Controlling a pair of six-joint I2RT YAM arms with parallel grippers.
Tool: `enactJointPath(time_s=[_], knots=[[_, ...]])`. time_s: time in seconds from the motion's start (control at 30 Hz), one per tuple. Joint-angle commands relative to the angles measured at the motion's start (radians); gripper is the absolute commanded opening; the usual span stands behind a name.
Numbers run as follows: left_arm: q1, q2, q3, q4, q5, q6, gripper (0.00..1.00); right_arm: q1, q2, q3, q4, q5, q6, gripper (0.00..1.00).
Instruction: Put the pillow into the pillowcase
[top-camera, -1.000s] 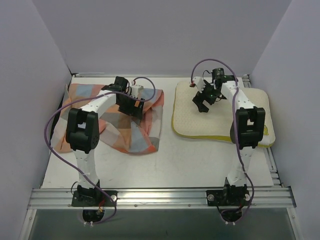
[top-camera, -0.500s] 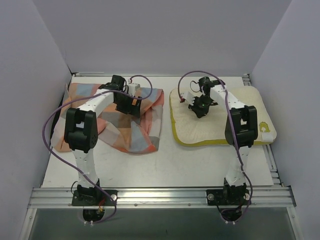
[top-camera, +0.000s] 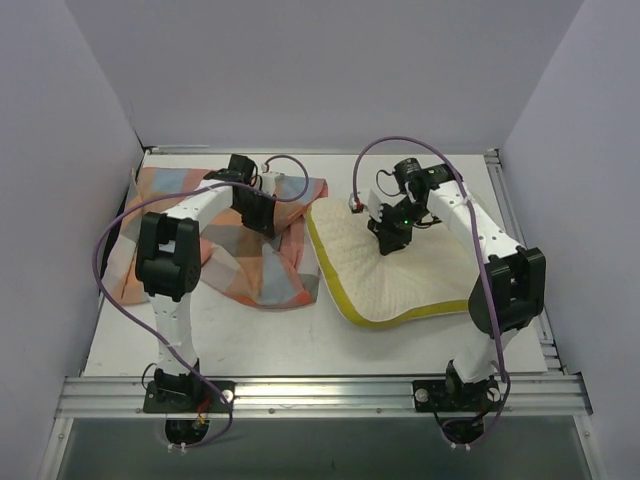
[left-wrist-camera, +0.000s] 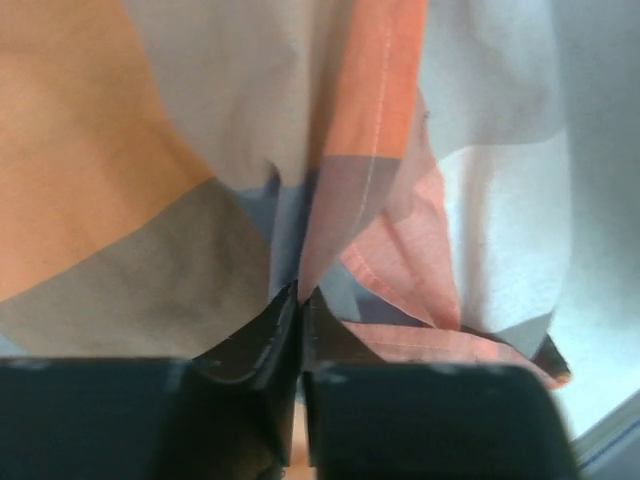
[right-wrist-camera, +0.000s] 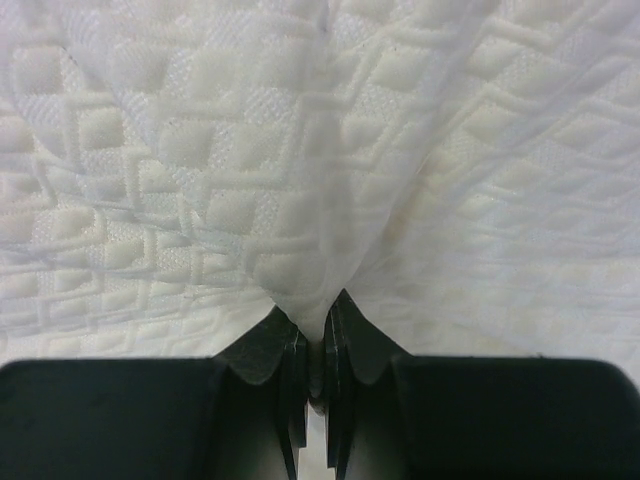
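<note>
Pillow (top-camera: 400, 290) dragged left from the right edge of the surface (top-camera: 300, 345), now just beside pillowcase (top-camera: 225, 265) at far-left corner | your right jaws pinch pillow fabric, left jaws pinch pillowcase cloth | risk: thin pinches slip under pull.

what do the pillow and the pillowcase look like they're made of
The pillowcase looks like thin woven cloth, probably cotton: matte, with a stitched seam line, and it falls in loose folds. The pillow looks like quilted textile over soft filling: a raised, dotted block pattern in matte cream. The fibre can't be told.
</note>
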Motion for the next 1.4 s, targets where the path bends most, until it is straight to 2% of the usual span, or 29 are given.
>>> enactJointPath(time_s=[0.0, 0.23, 0.67, 0.83, 1.13, 1.27, 1.3, 1.37], knots=[[0.012, -0.081, 0.022, -0.002, 0.127, -0.016, 0.08, 0.061, -0.043, -0.025, -0.088, -0.082, 0.021, 0.00], [0.013, -0.202, -0.076, -0.009, 0.233, -0.024, 0.00, 0.180, -0.003, -0.056, -0.087, -0.041, 0.008, 0.00], [0.013, -0.383, -0.239, -0.040, 0.370, 0.008, 0.00, 0.233, 0.154, 0.079, -0.097, -0.003, 0.034, 0.00], [0.010, -0.413, -0.250, -0.054, 0.391, 0.021, 0.00, 0.253, 0.236, 0.196, -0.125, 0.002, 0.047, 0.00], [0.006, -0.405, -0.168, -0.092, 0.460, 0.051, 0.02, 0.293, 0.368, 0.354, -0.251, 0.034, -0.001, 0.00], [0.003, -0.420, -0.187, -0.149, 0.518, 0.094, 0.02, 0.259, 0.416, 0.482, -0.243, 0.022, 0.040, 0.00], [0.003, -0.425, -0.194, -0.161, 0.528, 0.106, 0.02, 0.230, 0.448, 0.583, -0.240, 0.007, 0.060, 0.00], [0.004, -0.438, -0.230, -0.199, 0.546, 0.149, 0.02, 0.199, 0.486, 0.680, -0.226, -0.033, 0.137, 0.00]])
